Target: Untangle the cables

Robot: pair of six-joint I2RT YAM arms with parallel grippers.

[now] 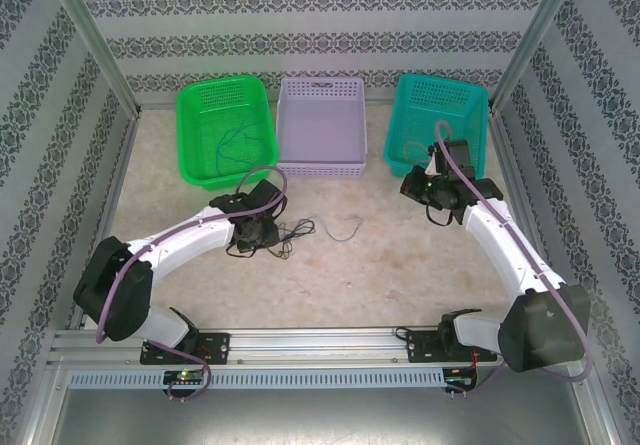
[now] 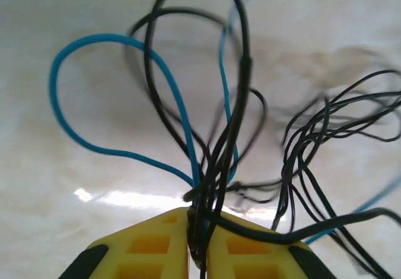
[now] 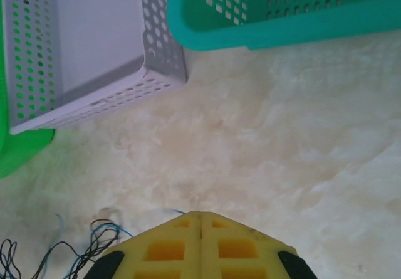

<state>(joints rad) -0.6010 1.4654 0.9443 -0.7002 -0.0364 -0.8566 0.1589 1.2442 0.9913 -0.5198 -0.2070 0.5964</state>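
A tangle of thin black and blue cables (image 1: pixel 288 233) lies on the table in front of the left arm. My left gripper (image 1: pixel 262 231) is shut on a bundle of them: in the left wrist view black cables (image 2: pixel 241 72) and a blue cable (image 2: pixel 69 59) loop out from between the closed yellow fingers (image 2: pixel 156 247) of my left gripper (image 2: pixel 197 229). A separate thin blue cable (image 1: pixel 345 233) lies just right of the tangle. Another blue cable (image 1: pixel 235 143) rests in the green basket. My right gripper (image 3: pixel 200 219) is shut with nothing in it, above bare table to the right of the cables (image 3: pixel 94 241).
Three baskets stand along the back: a green basket (image 1: pixel 196 115), a light purple basket (image 1: pixel 320 170) and a teal basket (image 1: pixel 400 135). My right gripper (image 1: pixel 418 187) hovers near the teal basket's front edge (image 3: pixel 282 31), with the light purple basket's corner (image 3: pixel 164 59) close by.
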